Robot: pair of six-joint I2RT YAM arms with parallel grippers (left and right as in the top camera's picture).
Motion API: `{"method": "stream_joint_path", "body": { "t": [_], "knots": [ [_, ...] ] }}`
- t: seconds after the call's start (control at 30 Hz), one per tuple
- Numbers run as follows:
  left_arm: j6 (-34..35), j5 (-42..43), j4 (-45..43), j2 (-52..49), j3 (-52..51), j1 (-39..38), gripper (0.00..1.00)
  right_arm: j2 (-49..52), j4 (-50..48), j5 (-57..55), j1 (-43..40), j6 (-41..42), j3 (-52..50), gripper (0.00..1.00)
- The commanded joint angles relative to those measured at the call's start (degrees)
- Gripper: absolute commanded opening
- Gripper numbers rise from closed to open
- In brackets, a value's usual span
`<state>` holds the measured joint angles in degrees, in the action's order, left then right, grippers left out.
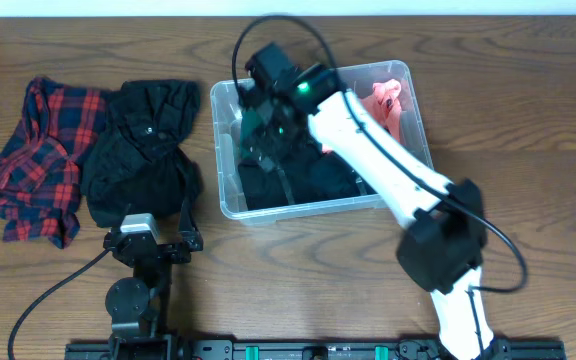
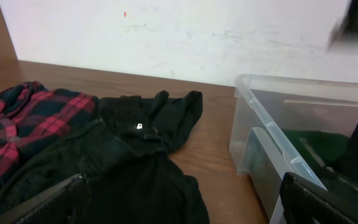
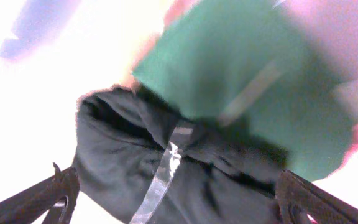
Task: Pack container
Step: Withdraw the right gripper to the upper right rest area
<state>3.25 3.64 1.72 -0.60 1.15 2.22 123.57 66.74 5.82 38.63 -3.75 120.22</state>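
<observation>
Stowing: right fingers [image 3: 64, 186], spread apart, above the black garment [image 1: 308, 180] in the container [image 1: 308, 207]; left fingers [image 2: 316, 202] apart, idle. Next: grip black jacket [image 1: 143, 140] at nine o'clock.

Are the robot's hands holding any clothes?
No. Both are open: the left hand by the black garment, the right hand over black cloth in the container.

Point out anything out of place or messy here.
Nothing is spilled or broken. The black garment and the red plaid shirt lie crumpled on the table left of the container, not yet packed.
</observation>
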Motion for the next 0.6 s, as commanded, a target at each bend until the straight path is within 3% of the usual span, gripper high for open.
{"method": "stream_joint_path", "body": {
  "t": [0.0, 0.23, 0.57],
  "knots": [
    [0.7, 0.3, 2.1, 0.3, -0.9, 0.2, 0.98, -7.0, 2.0, -5.0, -3.0, 1.9, 4.7, 0.99],
    [0.7, 0.3, 2.1, 0.3, -0.9, 0.2, 0.98, -12.4, 7.0, -10.6, -16.7, 6.8, 5.1, 0.99],
    [0.7, 0.3, 2.1, 0.3, -0.9, 0.2, 0.98, -12.2, 8.3, -10.3, -40.8, 8.4, 1.4, 0.99]
  ]
}}
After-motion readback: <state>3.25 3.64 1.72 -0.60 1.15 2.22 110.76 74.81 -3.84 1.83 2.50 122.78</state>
